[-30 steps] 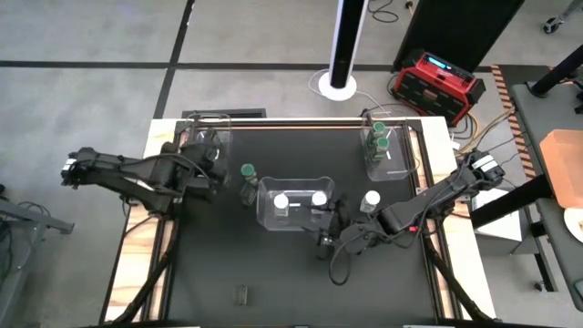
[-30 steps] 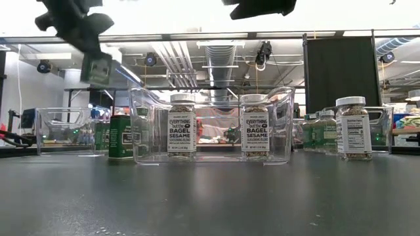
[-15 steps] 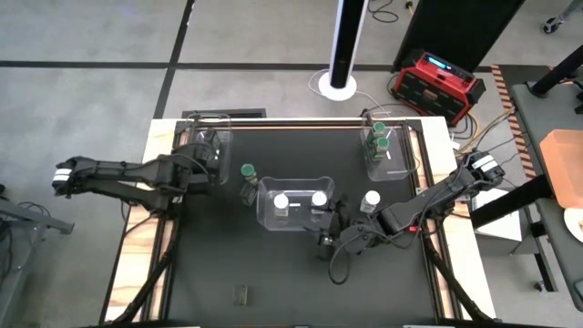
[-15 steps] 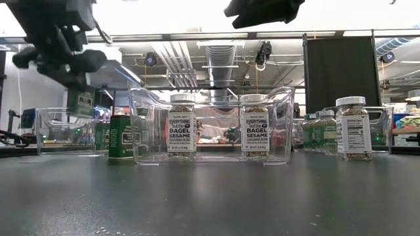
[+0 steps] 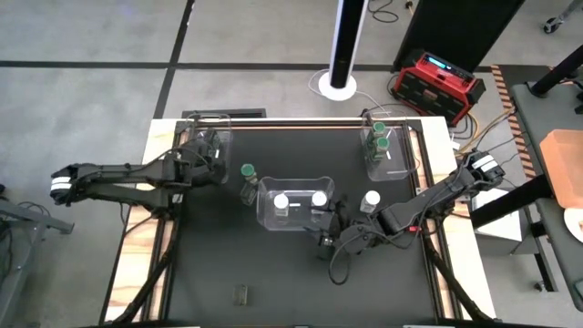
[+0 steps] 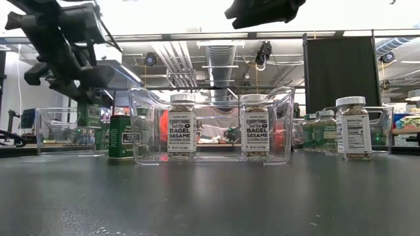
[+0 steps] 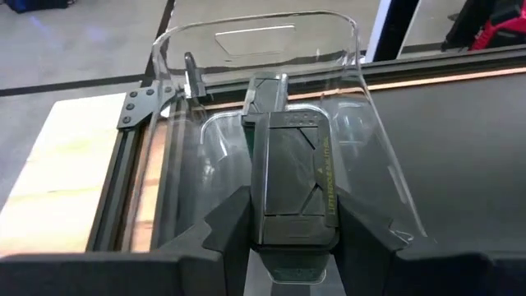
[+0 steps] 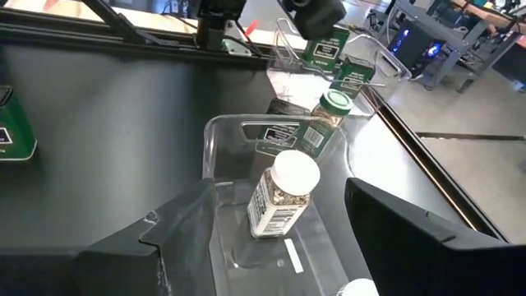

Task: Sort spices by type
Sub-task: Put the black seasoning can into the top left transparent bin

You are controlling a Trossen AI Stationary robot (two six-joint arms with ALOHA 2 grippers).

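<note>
Lowering since a second ago, the left gripper (image 7: 294,247) is carrying a dark green spice tin (image 7: 293,185), clamped, into the clear bin (image 5: 209,146) at the black table's (image 5: 291,264) 10 o'clock corner. Right gripper (image 5: 325,239), spread wide, is hovering beside the centre bin (image 5: 296,205) holding two bagel-sesame jars (image 6: 182,124).

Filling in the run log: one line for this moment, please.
left gripper: shut on green tin, over far-left bin | right gripper: open, near centre bin | white-lid jar: outside
</note>
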